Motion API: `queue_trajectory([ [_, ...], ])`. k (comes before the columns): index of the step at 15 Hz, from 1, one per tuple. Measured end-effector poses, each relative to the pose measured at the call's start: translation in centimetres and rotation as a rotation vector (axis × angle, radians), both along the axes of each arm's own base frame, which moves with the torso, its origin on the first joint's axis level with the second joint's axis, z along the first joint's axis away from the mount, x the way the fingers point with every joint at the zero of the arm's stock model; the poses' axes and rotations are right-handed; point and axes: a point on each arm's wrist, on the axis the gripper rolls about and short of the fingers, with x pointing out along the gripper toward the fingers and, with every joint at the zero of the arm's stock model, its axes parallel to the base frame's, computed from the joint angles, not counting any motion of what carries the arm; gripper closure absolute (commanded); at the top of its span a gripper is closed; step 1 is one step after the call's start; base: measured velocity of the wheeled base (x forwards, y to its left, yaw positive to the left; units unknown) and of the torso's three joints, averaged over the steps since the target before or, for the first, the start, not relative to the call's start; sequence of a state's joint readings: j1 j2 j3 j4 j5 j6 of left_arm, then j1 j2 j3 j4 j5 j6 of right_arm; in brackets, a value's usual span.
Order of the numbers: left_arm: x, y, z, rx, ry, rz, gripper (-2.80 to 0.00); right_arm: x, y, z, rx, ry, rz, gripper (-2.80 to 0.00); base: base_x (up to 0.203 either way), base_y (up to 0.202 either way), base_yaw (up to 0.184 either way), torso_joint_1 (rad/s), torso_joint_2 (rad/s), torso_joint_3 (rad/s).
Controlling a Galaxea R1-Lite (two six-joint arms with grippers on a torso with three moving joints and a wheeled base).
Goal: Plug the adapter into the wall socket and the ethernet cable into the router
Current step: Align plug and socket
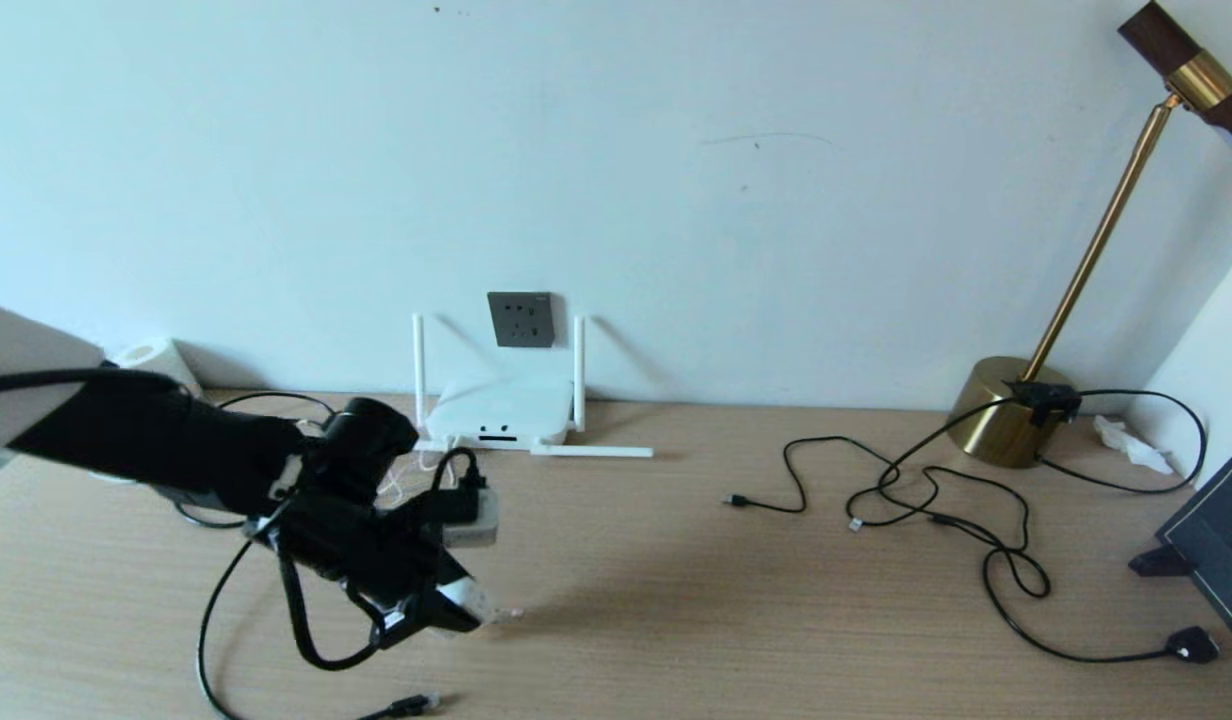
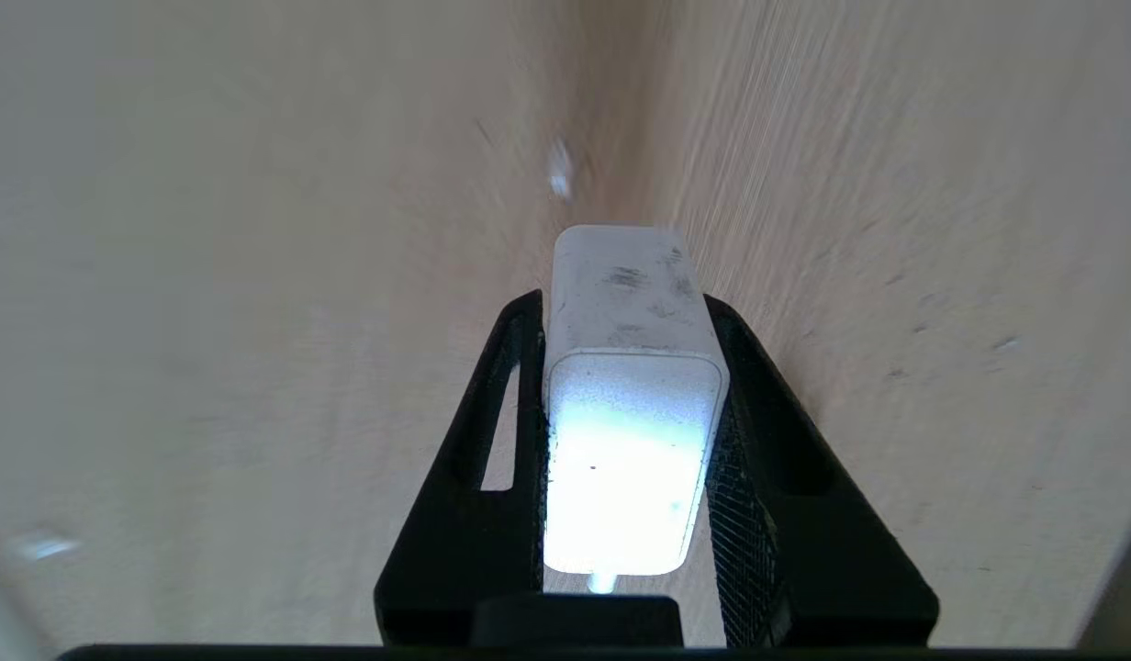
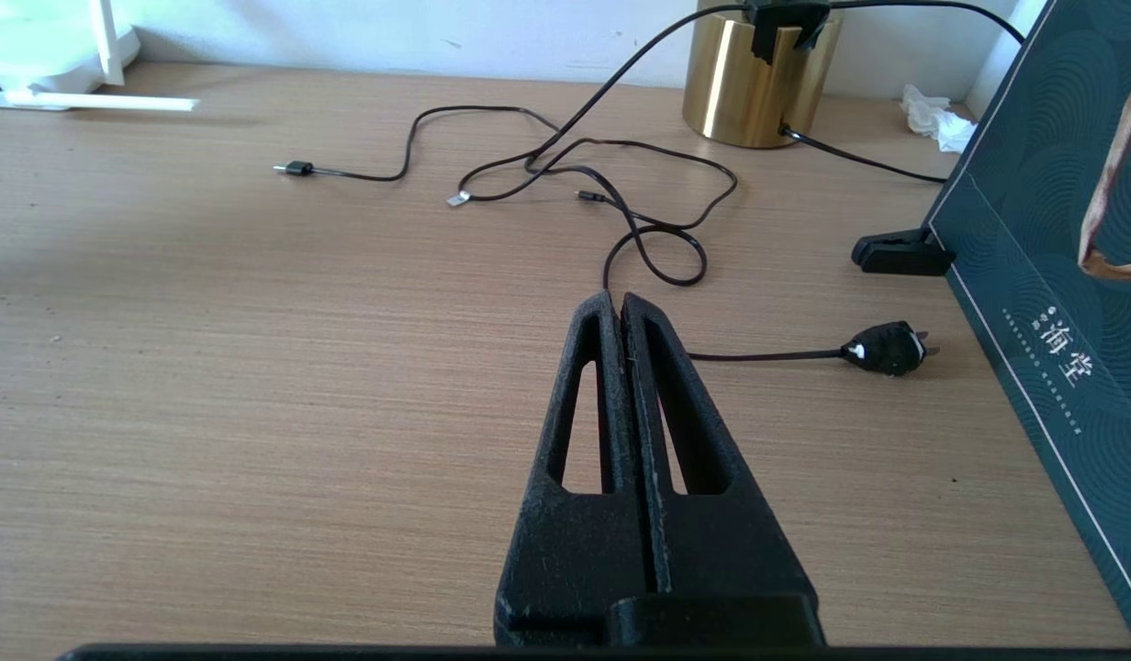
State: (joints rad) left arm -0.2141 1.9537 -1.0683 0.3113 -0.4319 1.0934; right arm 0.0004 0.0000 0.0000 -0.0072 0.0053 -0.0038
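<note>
My left gripper [image 1: 454, 603] is low over the left front of the desk, shut on the white adapter [image 1: 473, 598]. In the left wrist view the black fingers [image 2: 744, 459] press both sides of the adapter [image 2: 630, 431]; whether it rests on the wood I cannot tell. The ethernet cable [image 1: 413, 706] lies at the desk's front edge below that arm, its clear-tipped plug pointing right. The white router [image 1: 498, 412] sits against the wall, with the dark grey wall socket [image 1: 522, 319] just above it. My right gripper [image 3: 618, 298] is shut and empty over the right part of the desk.
Thin black cables [image 1: 926, 500] sprawl across the right half of the desk, ending in a black plug [image 1: 1191, 645]. A brass lamp [image 1: 1011, 410] stands at the back right and a dark green board [image 1: 1216, 540] at the right edge. A small white object [image 1: 156, 357] is at the back left.
</note>
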Motion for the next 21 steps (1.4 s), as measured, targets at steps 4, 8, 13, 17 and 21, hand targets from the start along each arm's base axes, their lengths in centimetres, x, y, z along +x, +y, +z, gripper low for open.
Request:
queue_trajectory([
  [4,-1.5,0.5,8.6,-0.297,-0.136,0.058,0.0,0.0,0.0,0.0,0.001,0.0,0.0,0.0,0.0,0.0,0.0,0.0,0.0,0.0],
  [8,-5.1,0.8,19.8,-0.565,-0.261,0.263,0.0,0.0,0.0,0.0,0.001,0.0,0.0,0.0,0.0,0.0,0.0,0.0,0.0,0.0],
  [13,-10.3,1.4,26.0,-0.942,-0.055,0.631,0.0,0.0,0.0,0.0,0.0,0.0,0.0,0.0,0.0,0.0,0.0,0.0,0.0,0.0],
  [17,-11.3,1.3,24.1,-1.167,0.118,0.889,0.0,0.0,0.0,0.0,0.001,0.0,0.0,0.0,0.0,0.0,0.0,0.0,0.0,0.0],
  [21,-9.3,1.0,16.9,-1.098,-0.175,0.935,0.0,0.0,0.0,0.0,0.001,0.0,-0.001,0.0,0.0,0.0,0.0,0.0,0.0,0.0],
])
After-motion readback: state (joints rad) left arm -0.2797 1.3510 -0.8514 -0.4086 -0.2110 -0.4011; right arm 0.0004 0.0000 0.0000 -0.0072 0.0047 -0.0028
